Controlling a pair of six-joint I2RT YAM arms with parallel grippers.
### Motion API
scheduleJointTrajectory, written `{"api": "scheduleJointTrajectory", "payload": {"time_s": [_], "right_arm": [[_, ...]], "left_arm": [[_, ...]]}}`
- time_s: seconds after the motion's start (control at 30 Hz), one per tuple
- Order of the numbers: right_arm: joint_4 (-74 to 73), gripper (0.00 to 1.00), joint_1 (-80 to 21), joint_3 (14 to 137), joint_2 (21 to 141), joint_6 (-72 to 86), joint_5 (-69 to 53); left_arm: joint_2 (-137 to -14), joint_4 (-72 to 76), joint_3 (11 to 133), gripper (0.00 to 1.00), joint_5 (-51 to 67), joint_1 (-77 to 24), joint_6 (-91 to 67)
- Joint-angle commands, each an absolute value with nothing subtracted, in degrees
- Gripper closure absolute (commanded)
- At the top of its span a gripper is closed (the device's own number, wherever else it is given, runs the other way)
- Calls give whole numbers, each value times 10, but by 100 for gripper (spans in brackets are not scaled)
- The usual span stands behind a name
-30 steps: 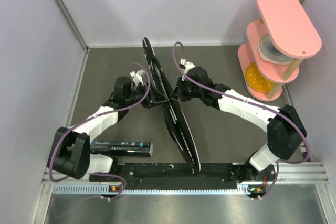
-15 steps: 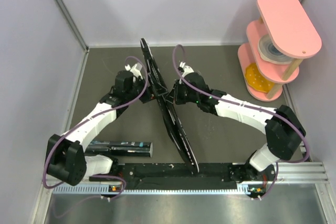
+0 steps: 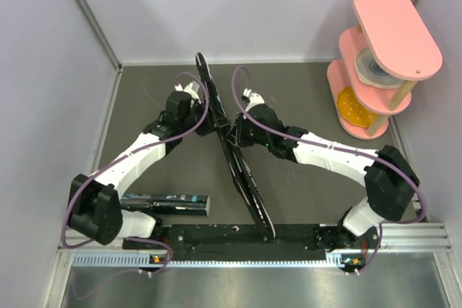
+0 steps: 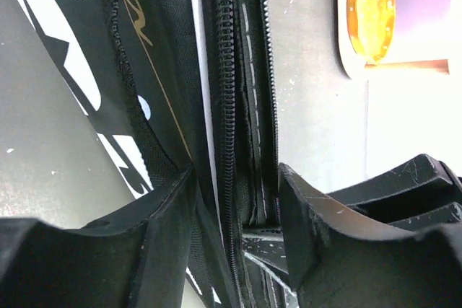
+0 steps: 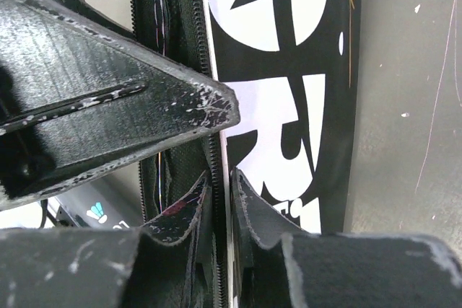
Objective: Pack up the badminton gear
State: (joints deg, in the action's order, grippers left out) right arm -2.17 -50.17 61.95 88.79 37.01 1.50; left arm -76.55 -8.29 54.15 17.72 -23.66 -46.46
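The black "SPORT" racket bag point(image 3: 242, 171) stands on its edge, running from the back middle to the front rail. My left gripper point(image 3: 214, 126) straddles its zipper edge point(image 4: 229, 106) from the left, and the jaws press on the bag layers between them. My right gripper point(image 3: 229, 135) comes from the right and is pinched shut on one zipper flap point(image 5: 216, 142). The two grippers are almost touching. The black shuttle tube point(image 3: 166, 203) lies flat by the left arm's base. No rackets or shuttlecocks show.
The pink tiered stand point(image 3: 382, 55) stands at the back right, holding a tape roll and a yellow object point(image 4: 370, 9). Grey walls enclose the dark mat on three sides. The metal rail point(image 3: 238, 239) runs along the front.
The left gripper has shifted slightly back along the bag. The bag stands more upright.
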Motion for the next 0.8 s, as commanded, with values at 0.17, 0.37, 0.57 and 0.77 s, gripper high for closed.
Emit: {"api": "scheduleJointTrajectory", "payload": {"time_s": [0.17,0.37,0.57,0.77], "right_arm": [[-37,73,-518,621,842,360,34],[-75,48,-509,607,795,333,36],[-100,34,-405,644,787,327,-90],[-58,33,-323,732,857,308,-243]], "left_arm": [[-770,-83,564,81,142,-248,-434],[-787,-79,576,100,163,-248,-413],[-794,-46,572,100,221,-248,-411],[-804,-19,566,100,281,-247,-412]]}}
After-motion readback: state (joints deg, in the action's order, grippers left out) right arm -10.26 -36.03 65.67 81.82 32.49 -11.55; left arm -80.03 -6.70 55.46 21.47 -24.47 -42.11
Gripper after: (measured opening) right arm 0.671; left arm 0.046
